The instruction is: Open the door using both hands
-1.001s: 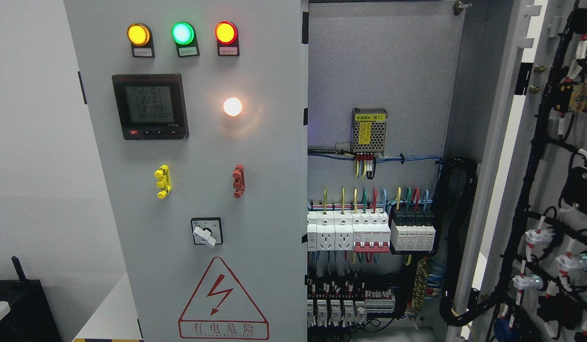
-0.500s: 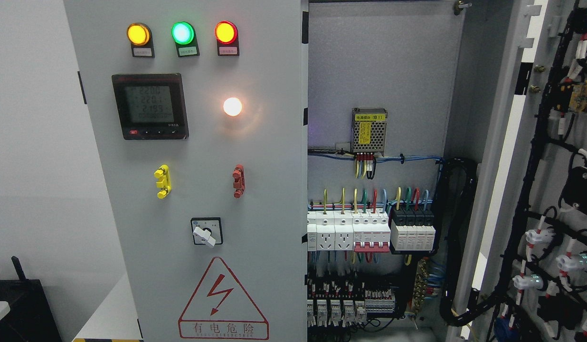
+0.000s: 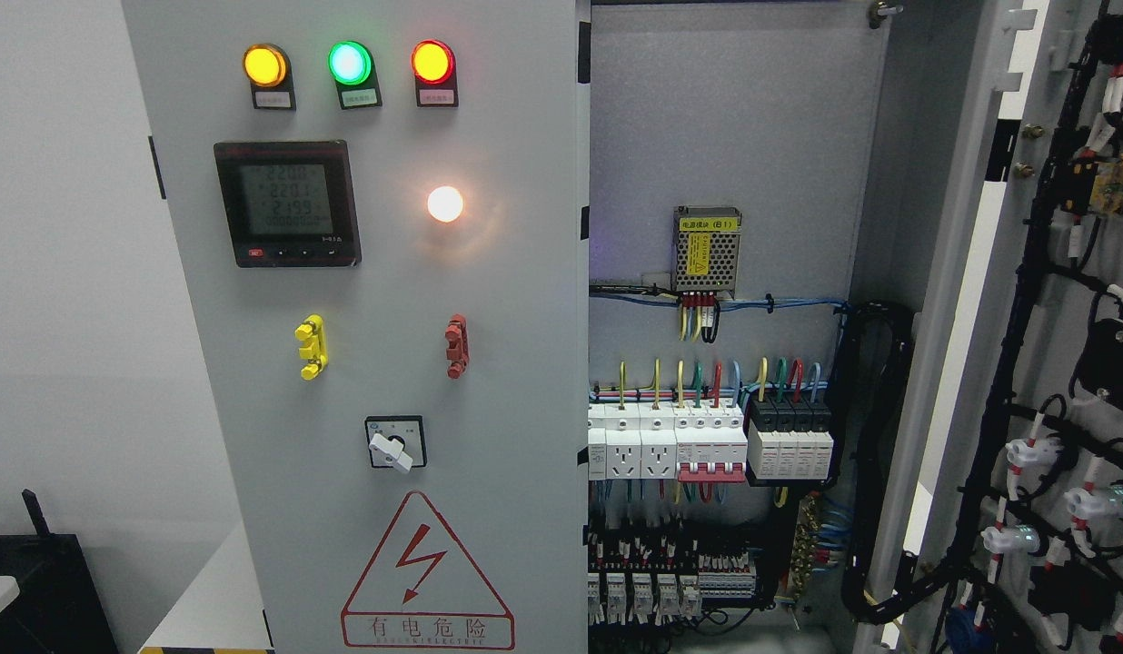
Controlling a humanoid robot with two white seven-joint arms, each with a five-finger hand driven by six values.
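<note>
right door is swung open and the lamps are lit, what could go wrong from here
1. The indicator lamps and meter are lit, so the cabinet seems live; the exposed breakers could probably be bumped by a reaching arm.
2. The open right door carries wiring harnesses on its inside; fingers might snag them.
3. No robot hand is in view, so any approach starts unseen.
</note>
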